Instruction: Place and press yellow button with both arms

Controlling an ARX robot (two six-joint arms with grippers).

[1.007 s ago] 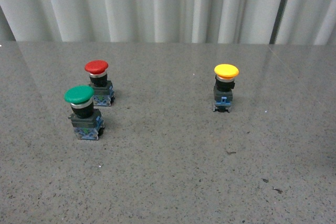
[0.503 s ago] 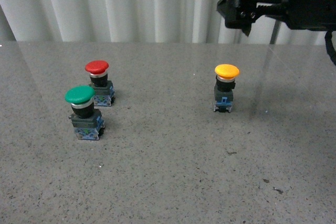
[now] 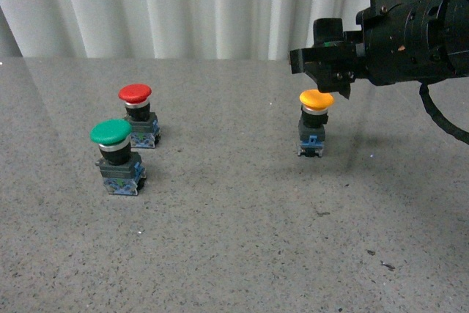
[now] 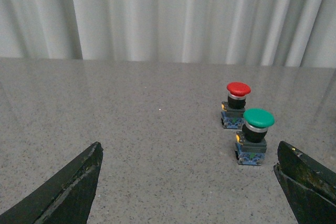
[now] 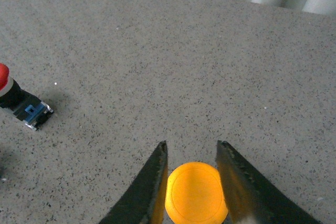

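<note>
Three push-buttons upright on the speckled grey table (image 3: 234, 254), caps up, ready for pressing. Starting at the left: left gripper (image 4: 190, 150), out of the front view and seen only through its own wrist camera, jaws spread wide with nothing between them, low over bare table and well apart from every button, probably waiting its turn. Next, green button (image 3: 111, 132) nearest the robot, with red button (image 3: 135, 94) just behind it, close but apparently not touching; neither wanted, both left alone. Further right, well apart from that pair, yellow button (image 3: 316, 99), alone on its blue-marked base with open table all round, so easy to reach from above. Rightmost, right gripper (image 3: 329, 87), hanging just over the yellow cap, jaws parted only narrowly, one to each side of the cap in the wrist view. Not closed on anything; whether touching the cap, impossible to tell. Lined up that way, most likely, for coming down onto the cap and pressing it. Risk: a tip catching the cap edge and toppling the button.
</note>
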